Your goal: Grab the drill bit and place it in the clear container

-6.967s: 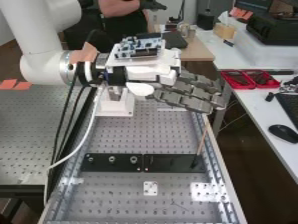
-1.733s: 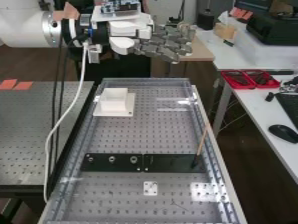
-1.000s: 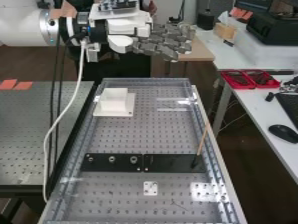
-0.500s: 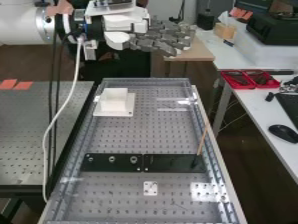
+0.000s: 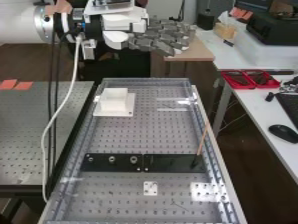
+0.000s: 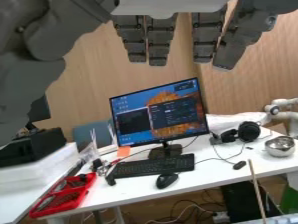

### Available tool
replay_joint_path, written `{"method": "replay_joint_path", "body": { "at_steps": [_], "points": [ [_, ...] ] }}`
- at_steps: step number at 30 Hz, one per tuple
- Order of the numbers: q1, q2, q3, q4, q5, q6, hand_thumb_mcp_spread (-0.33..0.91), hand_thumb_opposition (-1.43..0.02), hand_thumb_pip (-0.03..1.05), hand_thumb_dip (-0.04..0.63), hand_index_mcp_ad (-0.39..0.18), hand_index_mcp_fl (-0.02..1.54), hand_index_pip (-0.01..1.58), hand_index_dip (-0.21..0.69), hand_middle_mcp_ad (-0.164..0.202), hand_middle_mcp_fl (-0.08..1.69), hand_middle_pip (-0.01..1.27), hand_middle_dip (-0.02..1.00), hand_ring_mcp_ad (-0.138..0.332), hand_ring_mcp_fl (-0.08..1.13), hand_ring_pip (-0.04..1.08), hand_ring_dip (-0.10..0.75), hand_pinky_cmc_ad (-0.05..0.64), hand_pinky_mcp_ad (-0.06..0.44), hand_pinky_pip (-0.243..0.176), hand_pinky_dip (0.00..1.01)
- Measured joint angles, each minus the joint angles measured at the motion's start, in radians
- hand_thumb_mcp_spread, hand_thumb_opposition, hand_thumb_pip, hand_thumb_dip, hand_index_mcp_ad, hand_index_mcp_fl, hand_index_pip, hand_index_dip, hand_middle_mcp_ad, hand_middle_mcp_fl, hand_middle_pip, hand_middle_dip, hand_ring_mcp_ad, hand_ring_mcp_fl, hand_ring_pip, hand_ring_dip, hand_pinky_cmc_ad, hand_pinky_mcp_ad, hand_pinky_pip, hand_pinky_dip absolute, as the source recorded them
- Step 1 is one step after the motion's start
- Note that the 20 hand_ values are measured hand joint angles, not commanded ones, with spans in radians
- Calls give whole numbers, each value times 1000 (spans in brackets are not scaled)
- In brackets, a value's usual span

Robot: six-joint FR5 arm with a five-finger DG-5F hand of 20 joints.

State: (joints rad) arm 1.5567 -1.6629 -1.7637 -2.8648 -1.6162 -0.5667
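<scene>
The hand [image 5: 159, 37] is up at the far end of the bench, in the air beyond the perforated metal plate, its fingers straight and nothing between them. In the wrist view the hand [image 6: 157, 40] also shows straight fingers. Small metal pieces [image 5: 112, 159] sit in the black strip [image 5: 173, 163] across the plate; I cannot tell which is the drill bit. See-through plastic [image 5: 174, 104] with bright reflections lies over the perforated plate; its outline as a container is hard to make out.
A white square block [image 5: 114, 100] stands on the plate's far left. A thin upright stick [image 5: 203, 137] rises at the black strip's right end. Red trays [image 5: 249, 79] and a mouse [image 5: 284, 133] lie on the right table. A white cable [image 5: 61, 117] hangs from the arm.
Since the oldest frame the hand has risen and moved back and left, away from above the plate. Over the latest frames it has stayed in about the same place. The metal pieces and block have not moved.
</scene>
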Motion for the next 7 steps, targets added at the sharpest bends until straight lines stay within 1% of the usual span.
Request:
{"method": "replay_joint_path", "body": {
  "at_steps": [7],
  "points": [
    [0,2,-3,2,0,7,253,-618,267,23,17,42,84,202,37,9,120,169,232,28,80,-10,265,182,-140,473]
  ]
}}
